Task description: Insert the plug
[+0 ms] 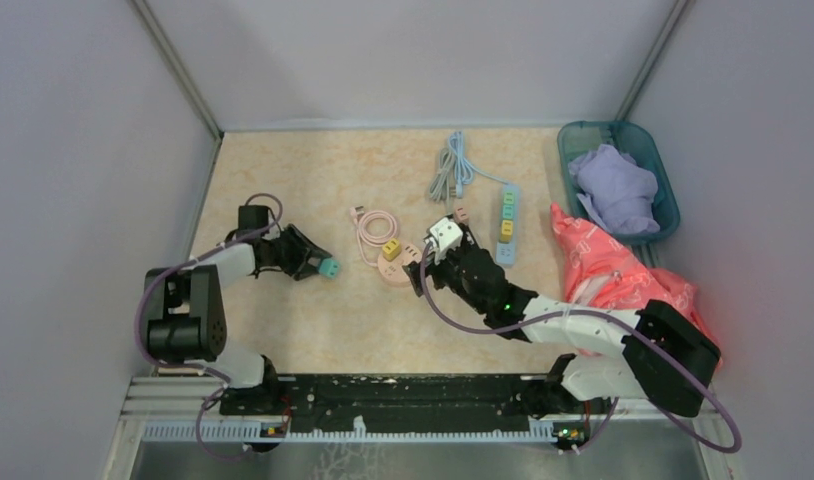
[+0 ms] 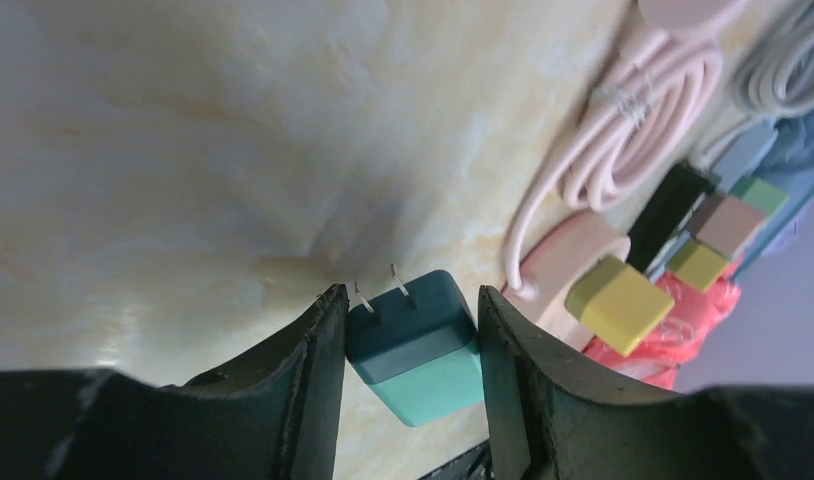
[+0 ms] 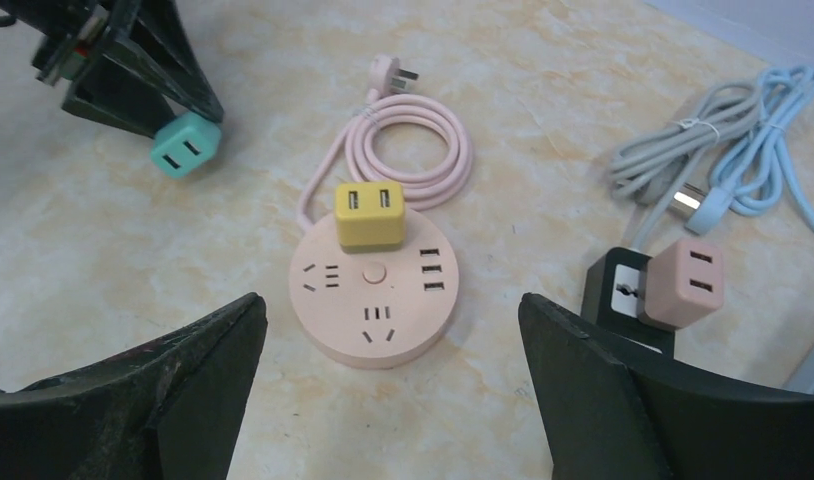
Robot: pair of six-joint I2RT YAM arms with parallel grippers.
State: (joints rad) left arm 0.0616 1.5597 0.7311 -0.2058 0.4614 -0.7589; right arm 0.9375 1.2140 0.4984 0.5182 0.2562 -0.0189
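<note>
The left hand is clamped on the teal plug, one black finger pressed to each side, pin end turned away from the wrist. Whether the plug touches the table or hangs just above it cannot be told. It sits well apart from the round pink socket hub, off to that hub's left in the top view.

The right hand has its fingers spread wide, gripping nothing, and faces the hub; only the fingertips show, cut off by the bottom of the frame. A yellow adapter with two USB ports stands plugged into the hub's far side.

Behind the hub lies the coiled pink cable. To the right, a pink block is plugged into a black-and-white power strip, whose lower part is hidden by a finger.

Farther off, the grey cable and blue cable run out of frame. The blue power strip carries coloured blocks too small to make out.

At the right edge lies a red bag, its pale print unreadable, partly covered by the right arm. Farthest is a teal basket holding a lavender cloth.
</note>
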